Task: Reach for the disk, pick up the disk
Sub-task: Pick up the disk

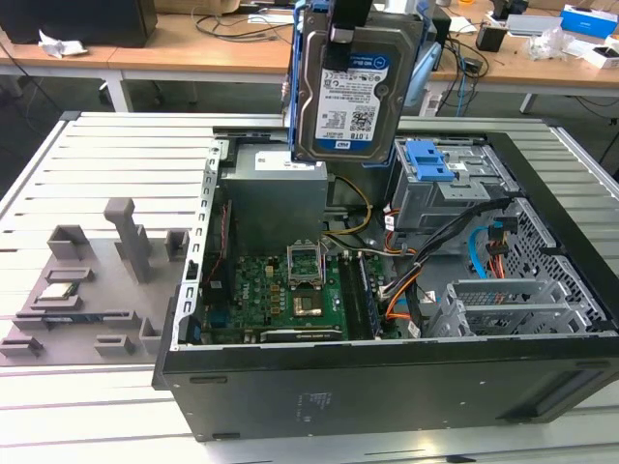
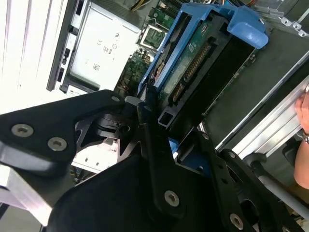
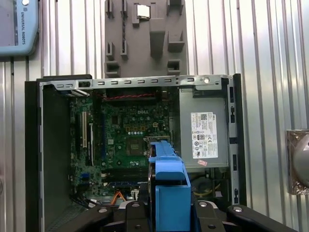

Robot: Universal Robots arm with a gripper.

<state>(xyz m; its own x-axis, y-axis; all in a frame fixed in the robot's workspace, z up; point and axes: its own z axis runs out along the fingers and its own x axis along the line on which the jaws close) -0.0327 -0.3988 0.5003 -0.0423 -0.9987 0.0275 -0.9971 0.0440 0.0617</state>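
The disk (image 1: 356,92), a silver hard drive with a blue-and-white label and blue rails, hangs upright above the open computer case (image 1: 387,387), over its back half. My gripper (image 1: 348,24) grips it from the top and is shut on it. In the second wrist view the black fingers (image 2: 145,140) clamp the end of the disk (image 2: 193,53), whose green circuit board and blue rail face the camera. The first wrist view looks down along the blue rail of the disk (image 3: 169,193) between the fingers of the gripper (image 3: 169,215), with the motherboard far below.
The grey drive cage (image 1: 440,193) with a blue latch (image 1: 428,159) sits in the case toward the exterior view's right. The motherboard (image 1: 290,290) and power supply (image 1: 276,193) lie inside. A grey fixture (image 1: 92,280) holds a small chip. A hand (image 2: 304,116) shows at the edge.
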